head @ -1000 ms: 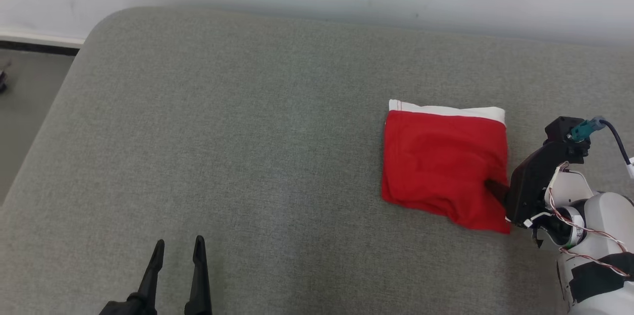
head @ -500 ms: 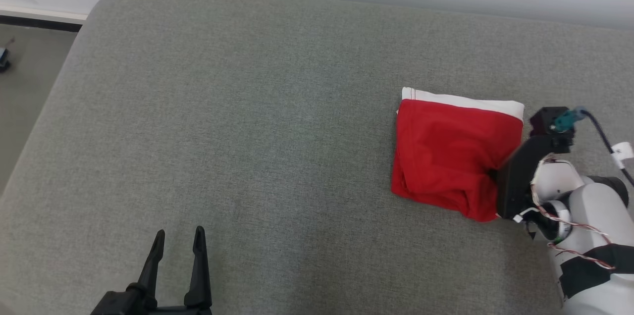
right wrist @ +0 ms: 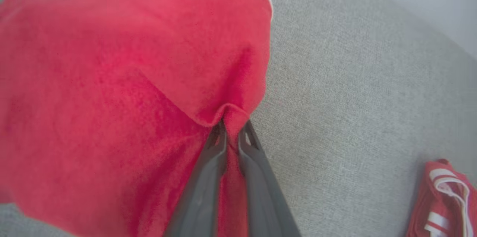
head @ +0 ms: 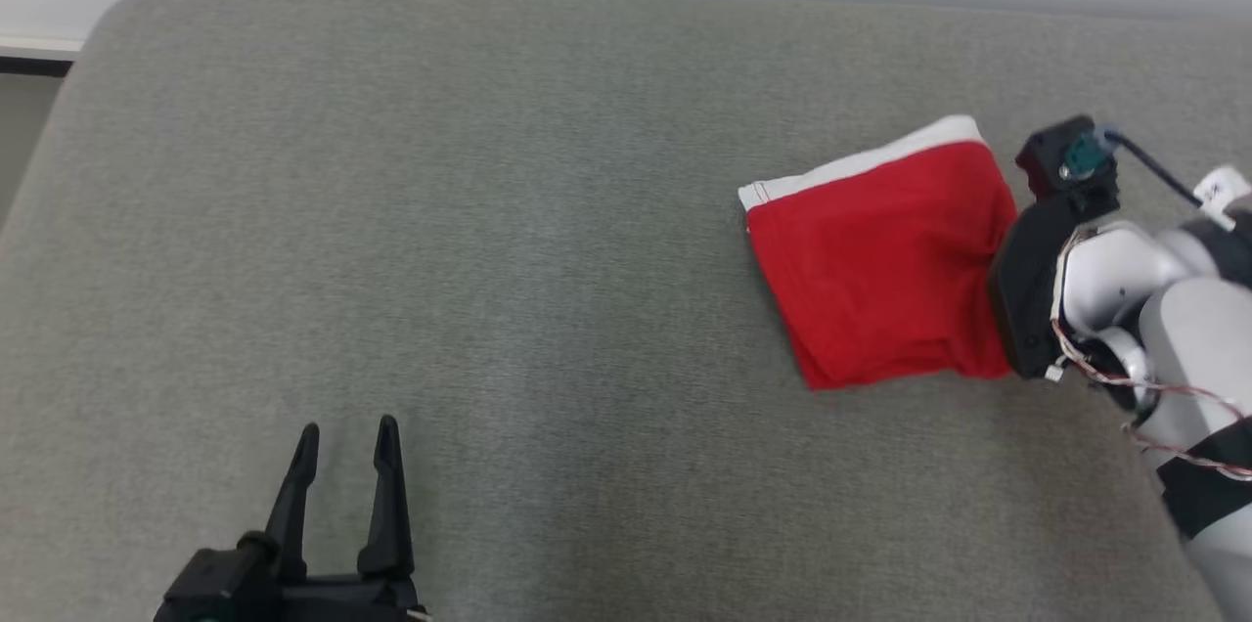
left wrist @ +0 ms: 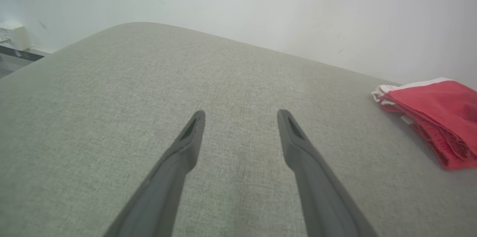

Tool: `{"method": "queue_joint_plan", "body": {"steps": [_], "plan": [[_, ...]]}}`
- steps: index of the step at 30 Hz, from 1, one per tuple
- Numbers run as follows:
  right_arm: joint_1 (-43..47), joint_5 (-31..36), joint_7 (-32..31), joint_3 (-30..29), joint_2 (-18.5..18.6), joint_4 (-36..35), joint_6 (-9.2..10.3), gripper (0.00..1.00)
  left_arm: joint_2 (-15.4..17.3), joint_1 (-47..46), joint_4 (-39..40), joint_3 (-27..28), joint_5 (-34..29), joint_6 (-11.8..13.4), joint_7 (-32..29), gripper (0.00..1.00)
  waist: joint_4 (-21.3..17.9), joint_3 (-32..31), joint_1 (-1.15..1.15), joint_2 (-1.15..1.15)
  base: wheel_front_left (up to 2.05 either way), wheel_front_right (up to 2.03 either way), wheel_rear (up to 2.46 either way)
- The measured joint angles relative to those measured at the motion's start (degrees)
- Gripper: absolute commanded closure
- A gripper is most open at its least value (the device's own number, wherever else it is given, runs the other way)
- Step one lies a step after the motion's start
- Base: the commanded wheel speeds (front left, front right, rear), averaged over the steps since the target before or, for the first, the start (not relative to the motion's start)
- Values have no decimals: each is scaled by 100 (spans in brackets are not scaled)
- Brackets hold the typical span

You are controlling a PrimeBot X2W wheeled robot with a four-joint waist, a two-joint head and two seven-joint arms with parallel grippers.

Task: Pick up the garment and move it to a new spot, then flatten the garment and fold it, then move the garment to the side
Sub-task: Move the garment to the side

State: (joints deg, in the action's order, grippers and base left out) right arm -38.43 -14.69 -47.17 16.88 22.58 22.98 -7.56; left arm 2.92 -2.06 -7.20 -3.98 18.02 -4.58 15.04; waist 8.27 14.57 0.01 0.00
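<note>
Step in hand: by my reading the last one, moving the garment to the side, since the garment (head: 880, 260) already looks folded into a compact block.
Garment: it lies at 3 o'clock in the head view, on the right part of the grey padded surface (head: 489, 211). Its white waistband (head: 861, 162) runs along the far edge, from 10 to 1 o'clock.
Right tool: the right tool (right wrist: 231, 134) has its two dark fingers pressed nearly together on a puckered fold at the garment's 3 o'clock edge.
Left tool: the left tool (head: 348, 426) sits at 7 o'clock in the head view, spread wide with nothing in it, well apart from the garment.
Other cloth: a second red cloth with white stripes (right wrist: 443, 199) lies at 4 o'clock in the right wrist view, apart from the garment.
Next move: likely to carry or drag the block sideways with the pinch kept firm. Only an edge fold is held, so the lower layers could trail or fall open.
Change from a second ago: the right tool's fingers were apart at the garment's near right corner and have since closed on the edge. The waistband ran roughly parallel to the surface's far edge and now tilts up to the right, more than the head camera's own shift explains. The left tool has stayed open.
</note>
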Motion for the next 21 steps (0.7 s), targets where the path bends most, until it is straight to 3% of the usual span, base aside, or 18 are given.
{"method": "queue_joint_plan", "body": {"steps": [11, 21], "plan": [[-692, -420, -170, 969, 812, -721, 0, 100, -1, -301, 104, -59, 123, 58, 1, 0, -637, 175, 0, 0, 0, 0, 0], [-983, -577, 92, 1220, 1078, -1037, 0, 100, -2, -538, 191, 24, -29, 77, 1, 0, -1290, 405, 0, 0, 0, 0, 0]]}}
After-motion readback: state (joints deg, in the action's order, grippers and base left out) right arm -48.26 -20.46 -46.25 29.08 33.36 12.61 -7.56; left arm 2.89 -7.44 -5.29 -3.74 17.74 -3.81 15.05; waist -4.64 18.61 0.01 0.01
